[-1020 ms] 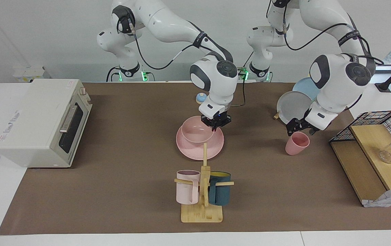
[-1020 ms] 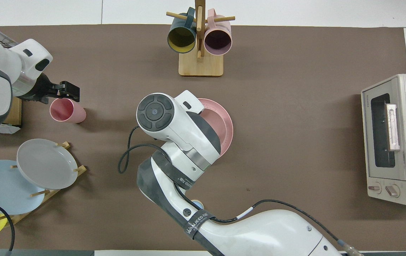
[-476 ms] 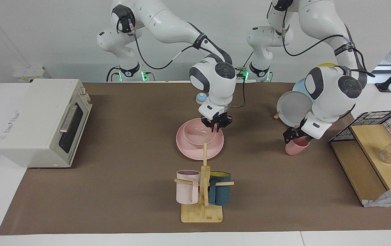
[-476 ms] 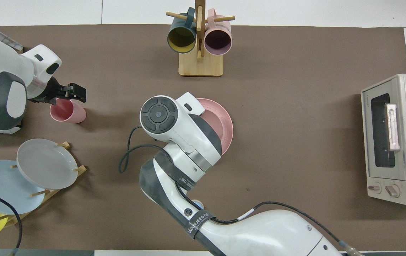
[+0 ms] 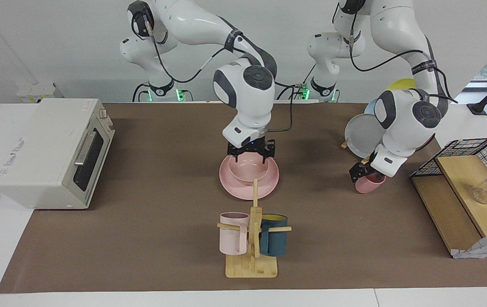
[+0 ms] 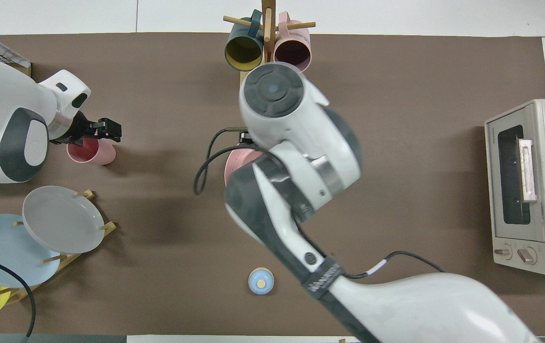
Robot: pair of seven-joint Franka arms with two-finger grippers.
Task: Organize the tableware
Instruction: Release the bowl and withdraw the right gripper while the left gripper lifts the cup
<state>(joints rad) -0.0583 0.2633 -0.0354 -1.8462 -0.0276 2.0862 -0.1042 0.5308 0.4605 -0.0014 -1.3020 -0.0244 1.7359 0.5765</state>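
At mid-table, the right end effector point(image 5: 250, 155) is hovering spread wide over the bowl point(image 5: 248, 167) sitting on the plate point(image 5: 269, 185); near the left arm's end, the left end effector point(image 5: 364, 172) is starting to close on the cup point(image 5: 370, 183) at its rim. Next, probably, gripping it.

My right gripper point(image 5: 250, 154) hangs over the bowl point(image 5: 249, 167), which sits on the plate point(image 5: 234, 185). From there, the cup point(image 5: 370, 184) lies at nine o'clock under my left gripper point(image 5: 364, 170), the mug rack point(image 5: 252, 256) at twelve.

You get two high, distant views: one across the table point(image 5: 141, 238) facing the robots, one above their end looking steeply down. Both share the mug rack point(image 5: 252, 256) point(image 6: 268, 81) and toaster oven point(image 5: 51, 153) point(image 6: 529, 186), flipped half a turn.
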